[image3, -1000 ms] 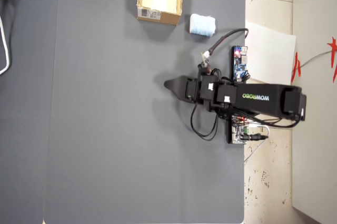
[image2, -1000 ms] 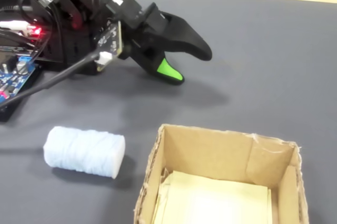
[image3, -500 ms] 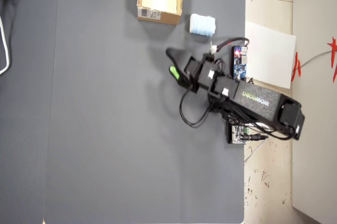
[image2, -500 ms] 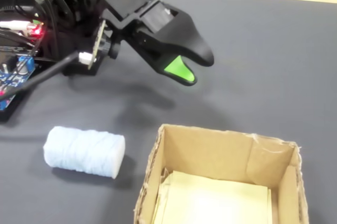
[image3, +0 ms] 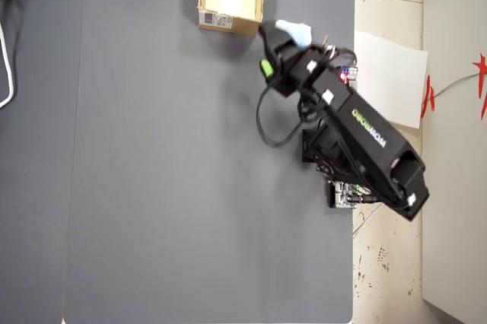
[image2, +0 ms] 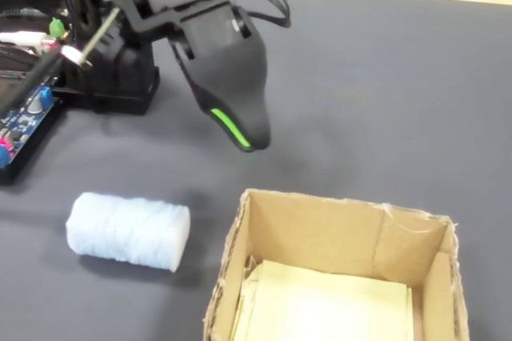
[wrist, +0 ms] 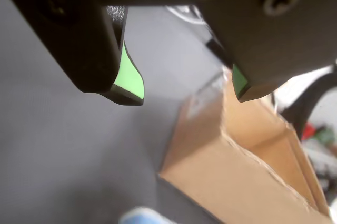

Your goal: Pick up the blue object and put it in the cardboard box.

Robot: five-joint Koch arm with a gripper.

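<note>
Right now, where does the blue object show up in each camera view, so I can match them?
Wrist view: blurred pale sliver of the blue object at the bottom edge.
Fixed view: lower left, lying on the mat, apart from the box.
Overhead view: top, partly hidden by the arm.
Shared landmark: the cardboard box.

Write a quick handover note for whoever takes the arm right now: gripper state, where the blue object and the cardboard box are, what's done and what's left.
Gripper: open and empty, jaws apart in the wrist view, held above the mat near the box's corner.
Blue object: lying on the grey mat, just left of the box in the fixed view, apart from it, not gripped.
Cardboard box: upright, open; only a pale yellowish liner shows inside.
Done: nothing placed yet.
Left: lower onto the blue object, grip it, lift it, carry it over the box and release.
</note>
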